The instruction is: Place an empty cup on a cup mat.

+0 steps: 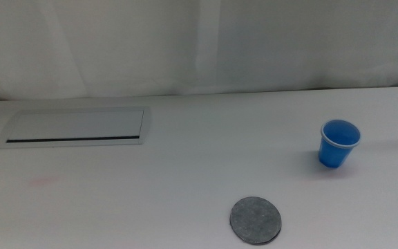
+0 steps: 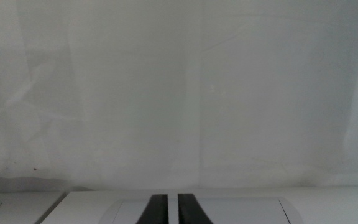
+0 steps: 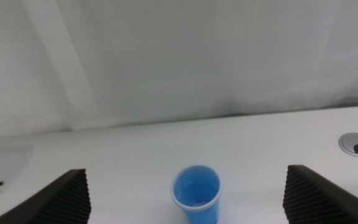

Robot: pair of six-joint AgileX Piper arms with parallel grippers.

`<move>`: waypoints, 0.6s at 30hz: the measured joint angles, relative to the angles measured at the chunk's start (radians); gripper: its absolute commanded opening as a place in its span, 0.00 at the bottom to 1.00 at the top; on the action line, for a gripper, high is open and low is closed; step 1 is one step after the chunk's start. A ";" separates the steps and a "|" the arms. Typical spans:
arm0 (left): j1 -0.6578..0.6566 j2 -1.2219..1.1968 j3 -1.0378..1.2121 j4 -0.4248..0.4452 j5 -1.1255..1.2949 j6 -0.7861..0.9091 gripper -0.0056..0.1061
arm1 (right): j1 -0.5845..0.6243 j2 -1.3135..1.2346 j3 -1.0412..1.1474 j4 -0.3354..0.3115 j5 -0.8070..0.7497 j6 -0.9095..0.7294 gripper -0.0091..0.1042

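Setting: robot test bench in a lab or office room. Evidence: plain white tabletop (image 1: 185, 180), office-desk type, fitted with a long rectangular grey cable-access panel (image 1: 74, 128) set flush at the far left and a round cable grommet (image 3: 357, 144) near the right edge; pale, creased curtain or sheet (image 1: 199, 41) hung as a backdrop directly behind the tabletop, closing off the rest of the room; faint pink smudge (image 1: 43, 182) on the surface in front of the panel. Props few and staged: one blue cup (image 1: 338, 143), one round grey cup mat (image 1: 256, 220), well apart. Even, diffuse indoor lighting.
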 measured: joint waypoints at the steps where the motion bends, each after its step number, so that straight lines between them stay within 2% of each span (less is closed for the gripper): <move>1: 0.000 0.000 0.000 0.000 0.000 0.000 0.02 | 0.000 0.024 -0.025 -0.005 0.010 0.000 0.81; 10: 0.000 0.000 0.000 0.000 0.000 0.000 0.02 | 0.000 0.271 -0.259 -0.085 0.085 0.027 0.83; 18: 0.000 0.000 0.000 0.000 0.000 0.000 0.02 | 0.000 0.519 -0.452 -0.189 0.268 0.132 0.83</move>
